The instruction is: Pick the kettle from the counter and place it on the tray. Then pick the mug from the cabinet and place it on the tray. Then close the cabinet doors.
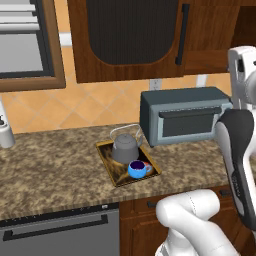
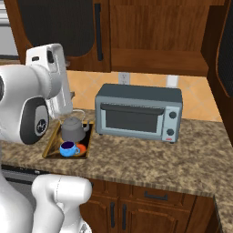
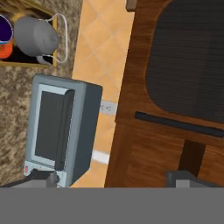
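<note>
Closing the cabinet doors is, by my judgement, the step in hand, since the other two items are already sitting where the task wants them. Reading the left base view from the left: the counter (image 1: 55,160) is carrying the tray (image 1: 107,159), with the kettle (image 1: 125,146) resting on its rear half and the mug (image 1: 137,169) just in front of the kettle, also on the tray. Right of the tray, a toaster oven (image 1: 182,119) is standing against the wall. Above, one cabinet door (image 1: 127,37) is lying flat against the cabinet (image 1: 212,35), its black bar handle (image 1: 181,34) at its right edge; right of it, wood is showing that looks like the open interior. At the far right of the right base view a second door (image 2: 224,50) appears to be swung out toward the room. In the hand view the gripper (image 3: 113,180) is pointing toward the left door and its handle, fingertips set wide and holding nothing, so released. To do this well, the arm should be pressing the outer face of the open door near its free edge, sweeping along the hinge arc, and keeping clear of the oven below.
</note>
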### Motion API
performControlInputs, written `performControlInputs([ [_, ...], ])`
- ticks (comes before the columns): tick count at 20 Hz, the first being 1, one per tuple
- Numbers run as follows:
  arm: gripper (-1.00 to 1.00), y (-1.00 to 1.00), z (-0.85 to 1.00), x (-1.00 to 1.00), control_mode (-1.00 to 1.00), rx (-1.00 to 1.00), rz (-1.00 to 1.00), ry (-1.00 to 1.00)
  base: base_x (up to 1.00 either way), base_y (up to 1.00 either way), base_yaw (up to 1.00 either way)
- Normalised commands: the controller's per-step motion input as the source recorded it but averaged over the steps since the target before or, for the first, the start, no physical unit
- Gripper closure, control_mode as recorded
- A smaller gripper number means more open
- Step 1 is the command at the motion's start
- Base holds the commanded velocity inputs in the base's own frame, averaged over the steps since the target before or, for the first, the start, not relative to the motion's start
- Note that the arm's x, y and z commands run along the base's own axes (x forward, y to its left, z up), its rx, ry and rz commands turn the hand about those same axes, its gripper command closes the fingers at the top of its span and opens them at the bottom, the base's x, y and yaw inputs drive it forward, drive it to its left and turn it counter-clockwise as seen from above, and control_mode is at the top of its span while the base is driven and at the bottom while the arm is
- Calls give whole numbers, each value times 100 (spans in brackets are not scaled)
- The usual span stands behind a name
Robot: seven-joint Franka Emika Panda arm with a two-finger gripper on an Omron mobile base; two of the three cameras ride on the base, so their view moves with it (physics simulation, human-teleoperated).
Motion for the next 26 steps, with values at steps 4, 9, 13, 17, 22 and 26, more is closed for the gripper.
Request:
performControlInputs([
  [4,-100,-38,5,-30,-100,-5,-14,3,0,0,0],
  [9,-100,-35,3,-31,-100,-5,-15,2,0,0,0],
  [13,-100,-38,2,-31,-100,-3,-17,3,0,0,0],
  [17,-100,-62,4,-40,-100,0,-22,0,0,0,0],
  [22,-100,-66,10,-34,-100,0,-30,0,0,0,0],
  [26,-100,-77,6,-17,-100,0,-37,6,0,0,0],
])
